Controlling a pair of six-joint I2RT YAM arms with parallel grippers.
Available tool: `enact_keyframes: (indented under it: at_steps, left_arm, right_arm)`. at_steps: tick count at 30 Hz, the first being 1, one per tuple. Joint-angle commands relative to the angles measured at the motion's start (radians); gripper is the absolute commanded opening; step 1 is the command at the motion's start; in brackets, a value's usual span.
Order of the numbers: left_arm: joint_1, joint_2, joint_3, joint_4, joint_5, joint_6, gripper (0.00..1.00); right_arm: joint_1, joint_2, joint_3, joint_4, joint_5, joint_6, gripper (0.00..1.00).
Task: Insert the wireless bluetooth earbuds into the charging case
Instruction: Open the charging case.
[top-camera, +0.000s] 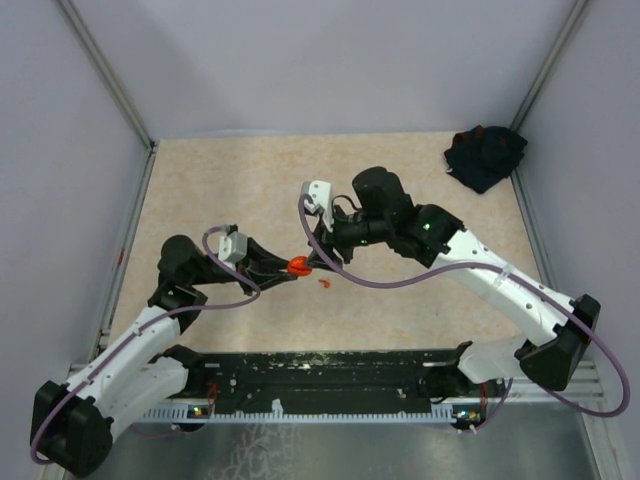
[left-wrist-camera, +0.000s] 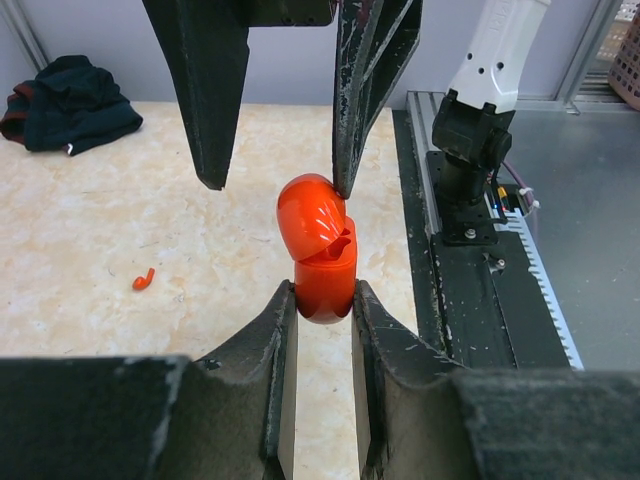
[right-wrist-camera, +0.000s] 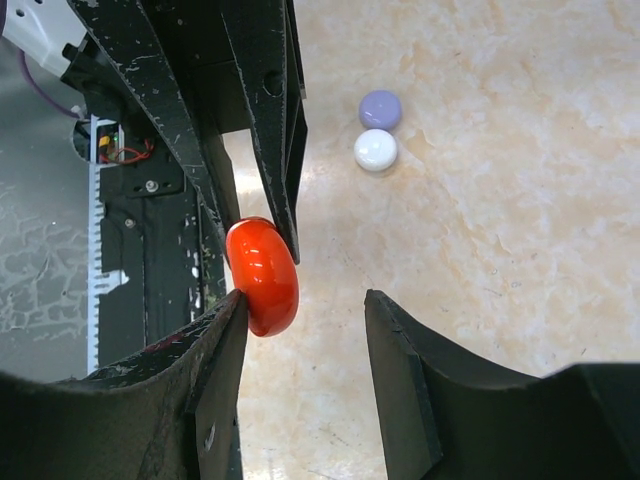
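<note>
- Top view: my two arms meet over the middle of the table (top-camera: 200, 180). Between them is one red charging case (top-camera: 297, 266), held above the surface.
- Left gripper (left-wrist-camera: 323, 292): jaws clamped on the lower half of the case, one finger on each flank. The case stands upright in the left wrist view.
- Lid (left-wrist-camera: 312, 215): one, hinged open, tilted toward 10 o'clock from the base.
- Right gripper (right-wrist-camera: 305, 300): jaws apart, nothing held. One finger (left-wrist-camera: 365, 100) touches the lid's edge with its tip; the other stands clear at 9 o'clock of it.
- Right wrist view: the case lies against my 9 o'clock finger, with an open gap to the 3 o'clock finger.
- Earbuds counted: one loose red earbud (top-camera: 323, 283) on the table, near the case at 4 o'clock in the top view, apart from both grippers.
- A red curved shape shows in the case mouth — I cannot tell whether it is an earbud.
- Round discs: two — one lavender disc (right-wrist-camera: 380, 108) and one white disc (right-wrist-camera: 376, 150). They lie just beside each other, the lavender at 12 o'clock of the white, both on the table at 1 o'clock from the case in the right wrist view.
- Dark cloth (top-camera: 485, 155): one, bunched in the table's 1 o'clock corner.
</note>
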Motion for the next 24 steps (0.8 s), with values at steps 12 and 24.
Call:
enact_keyframes:
  at_steps: [12,24]
  left_arm:
    - [-0.022,-0.027,0.011,0.004,0.052,0.047,0.00]
    - [-0.022,-0.033,0.007,-0.021,-0.044,0.053,0.00]
  right_arm:
    - [-0.015,-0.024,0.001,0.092,0.087,0.019,0.50]
    - [-0.033,-0.133,-0.088,0.214,-0.009,0.077,0.51]
